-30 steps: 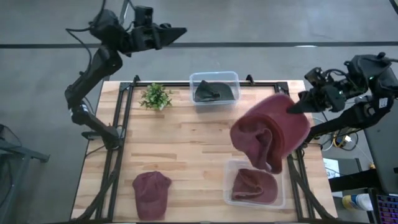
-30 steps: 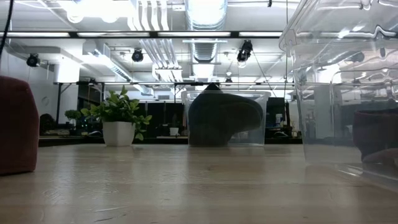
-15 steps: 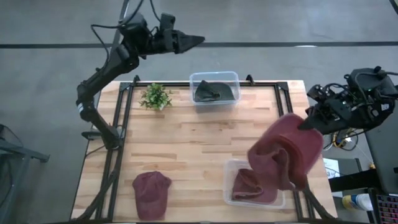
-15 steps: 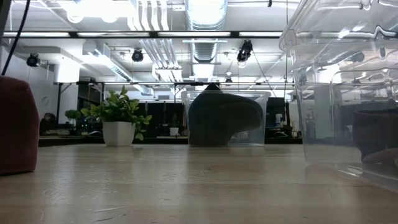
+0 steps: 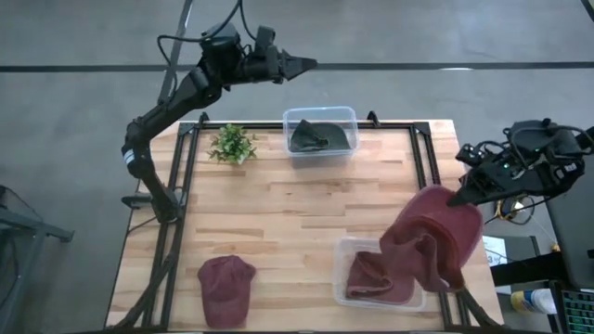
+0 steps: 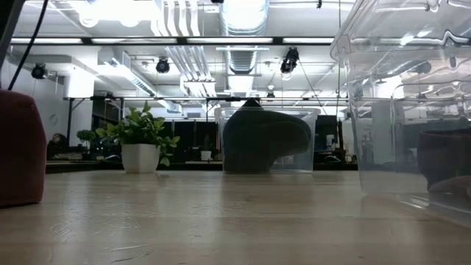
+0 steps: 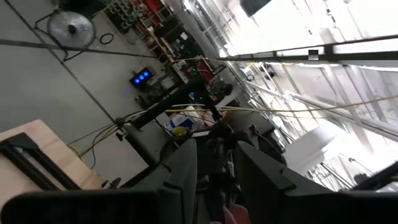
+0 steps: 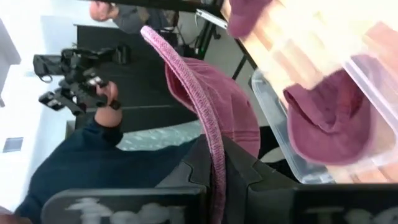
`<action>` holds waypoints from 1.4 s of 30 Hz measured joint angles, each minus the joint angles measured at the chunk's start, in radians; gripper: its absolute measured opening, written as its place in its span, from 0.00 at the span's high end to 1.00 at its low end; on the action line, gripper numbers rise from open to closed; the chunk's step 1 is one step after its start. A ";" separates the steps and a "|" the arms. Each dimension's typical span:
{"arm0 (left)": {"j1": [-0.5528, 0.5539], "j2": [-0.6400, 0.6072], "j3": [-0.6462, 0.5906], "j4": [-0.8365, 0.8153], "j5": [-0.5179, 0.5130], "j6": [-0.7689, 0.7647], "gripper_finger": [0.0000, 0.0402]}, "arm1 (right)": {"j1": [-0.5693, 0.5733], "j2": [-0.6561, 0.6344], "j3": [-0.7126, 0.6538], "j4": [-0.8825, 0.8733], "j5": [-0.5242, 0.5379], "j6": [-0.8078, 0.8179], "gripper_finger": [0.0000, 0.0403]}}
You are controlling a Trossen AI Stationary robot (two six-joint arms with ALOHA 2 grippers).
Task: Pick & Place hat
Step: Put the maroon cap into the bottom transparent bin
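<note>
Wooden table (image 5: 278, 213) | right gripper (image 5: 457, 196) is clamping a maroon cap (image 5: 432, 237) above the clear bin (image 5: 342, 252) | left gripper (image 5: 306, 64) is hovering raised, fingers seemingly parted.

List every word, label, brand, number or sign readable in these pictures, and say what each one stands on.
No readable text in any view.
Maroon hat held by the right claw: no logo or lettering shows.
Clear bins, maroon hat on the table, potted plant: no labels visible.
Blue lights on a device in the left wrist view: too small to read as characters.
</note>
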 joint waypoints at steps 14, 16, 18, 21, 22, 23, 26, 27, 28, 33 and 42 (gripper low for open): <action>-0.002 0.024 0.000 0.000 -0.111 0.000 0.74 | -0.001 -0.122 -0.135 0.339 0.538 -0.278 0.97; -0.001 0.021 0.000 0.000 -0.120 0.006 0.74 | -0.001 -0.143 -0.163 0.388 0.559 -0.287 0.97; -0.001 0.017 0.000 0.001 -0.123 0.007 0.74 | -0.001 -0.163 -0.193 0.437 0.559 -0.286 0.97; -0.002 0.016 0.000 0.002 -0.127 0.008 0.74 | -0.001 -0.190 -0.249 0.535 0.558 -0.271 0.97; -0.002 0.016 0.000 0.002 -0.127 0.008 0.74 | -0.001 -0.196 -0.267 0.568 0.558 -0.268 0.97; -0.002 0.016 0.000 0.002 -0.128 0.008 0.74 | -0.001 -0.200 -0.285 0.603 0.558 -0.268 0.97; -0.003 0.016 0.000 0.002 -0.128 0.008 0.74 | -0.001 -0.204 -0.331 0.698 0.556 -0.265 0.97; -0.003 0.016 0.000 0.002 -0.127 0.008 0.74 | -0.001 -0.203 -0.343 0.724 0.550 -0.264 0.97; -0.003 0.016 0.000 0.002 -0.128 0.008 0.74 | -0.001 -0.202 -0.356 0.753 0.540 -0.260 0.97; -0.003 0.016 0.000 0.002 -0.127 0.008 0.74 | 0.000 -0.190 -0.414 0.868 0.492 -0.224 0.97; -0.003 0.016 0.000 0.008 -0.127 0.010 0.74 | 0.000 -0.115 -0.456 1.029 0.133 -0.145 0.97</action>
